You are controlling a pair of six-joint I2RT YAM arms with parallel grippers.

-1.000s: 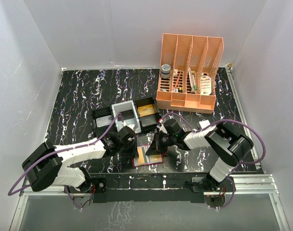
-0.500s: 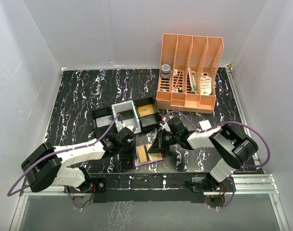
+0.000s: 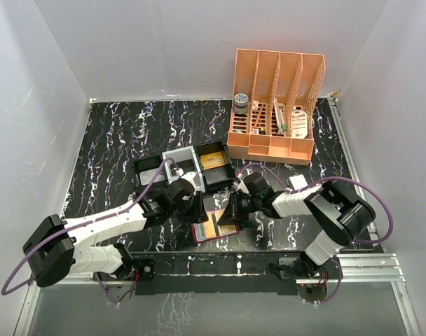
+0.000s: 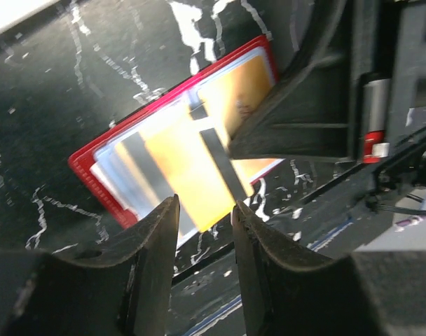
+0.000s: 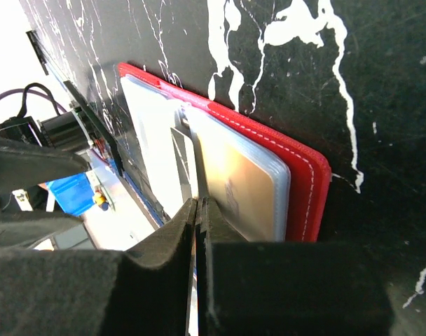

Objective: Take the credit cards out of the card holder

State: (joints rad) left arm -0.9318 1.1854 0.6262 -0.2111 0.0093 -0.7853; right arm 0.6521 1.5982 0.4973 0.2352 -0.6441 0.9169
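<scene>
Black, white-veined tabletop (image 3: 108, 140) is enclosed by plain white walls (image 3: 199, 49). At its near edge the left claw (image 4: 204, 210) is held low with its jaws parted a little. The corner of a tan-orange credit card (image 4: 185, 171) with a dark stripe is seen in the gap, lying askew and overhanging the edge of the red card holder (image 4: 83, 164); whether the tips touch it cannot be told. The right claw (image 5: 197, 206) is closed tight, with its tips set against the holder's middle fold. This is judged to keep the holder pinned flat and open while a card is worked out; whether anything thin is pinched cannot be told. The holder is laid open on the tabletop between the two claws, and other cards (image 5: 241, 185) are kept in its pockets. Behind it a black tray (image 3: 148, 168) is placed, with a flat tan piece (image 3: 214, 161) in one compartment, so removed cards are probably meant to go there. Farther back an orange rack (image 3: 276, 105) is set.
</scene>
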